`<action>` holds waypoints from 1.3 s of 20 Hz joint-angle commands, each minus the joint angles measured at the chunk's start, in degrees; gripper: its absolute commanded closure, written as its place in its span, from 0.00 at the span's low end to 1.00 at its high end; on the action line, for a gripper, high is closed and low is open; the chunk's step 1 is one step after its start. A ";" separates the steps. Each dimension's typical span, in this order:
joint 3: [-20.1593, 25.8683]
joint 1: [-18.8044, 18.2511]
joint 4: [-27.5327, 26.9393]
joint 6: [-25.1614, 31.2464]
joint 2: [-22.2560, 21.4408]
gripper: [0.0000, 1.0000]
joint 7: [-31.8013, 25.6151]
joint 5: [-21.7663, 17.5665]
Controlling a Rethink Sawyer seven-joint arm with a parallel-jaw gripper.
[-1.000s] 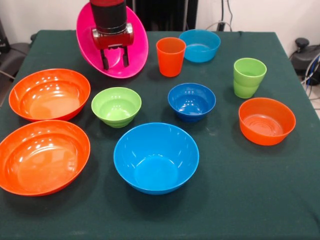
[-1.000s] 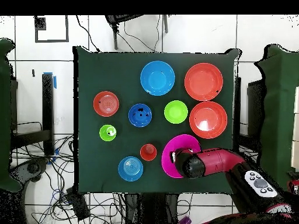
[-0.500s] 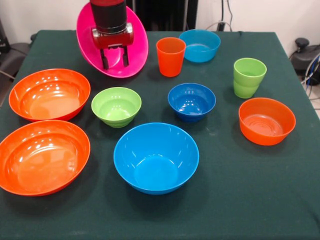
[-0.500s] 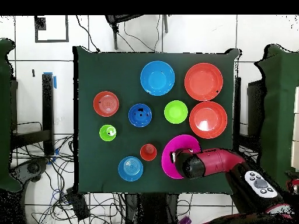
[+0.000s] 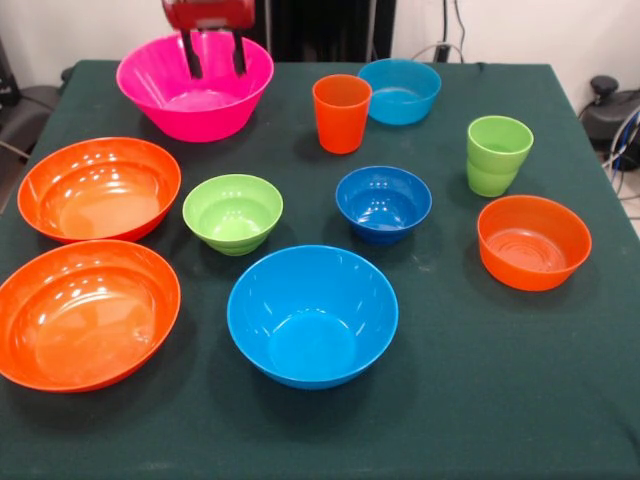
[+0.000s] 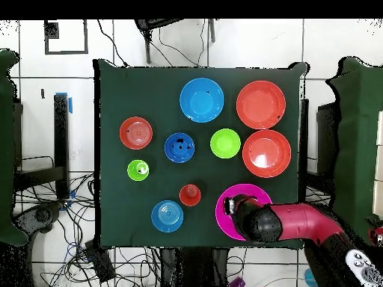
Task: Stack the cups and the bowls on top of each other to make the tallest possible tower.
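Observation:
The large pink bowl sits upright on the table at the far left. My gripper hangs just above it, open, with its fingers over the bowl's hollow and nothing between them. The orange cup stands beside the pink bowl. One lime green cup stands at the right. The large blue bowl sits near the front. Two large orange bowls lie at the left. No tower is in view.
A lime green bowl, a dark blue bowl, a small orange bowl and a light blue bowl stand singly on the green cloth. Cables and floor surround the table in the overhead view.
The pink bowl, held tilted on edge before, now rests flat on the table. My gripper has let go of it and risen.

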 commanded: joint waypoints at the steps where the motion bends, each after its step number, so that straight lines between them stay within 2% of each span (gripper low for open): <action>1: 13.97 -0.89 9.09 14.09 -16.50 0.00 -15.94 11.37; 6: 12.26 1.69 6.95 13.97 -15.04 0.00 -10.20 8.63; 13: 11.90 1.21 8.44 12.99 -14.27 0.00 -6.79 8.12; 18: 9.79 3.28 9.58 7.78 -11.44 0.00 -1.58 5.09; 26: 7.14 6.34 10.85 2.14 -7.99 0.00 3.68 4.06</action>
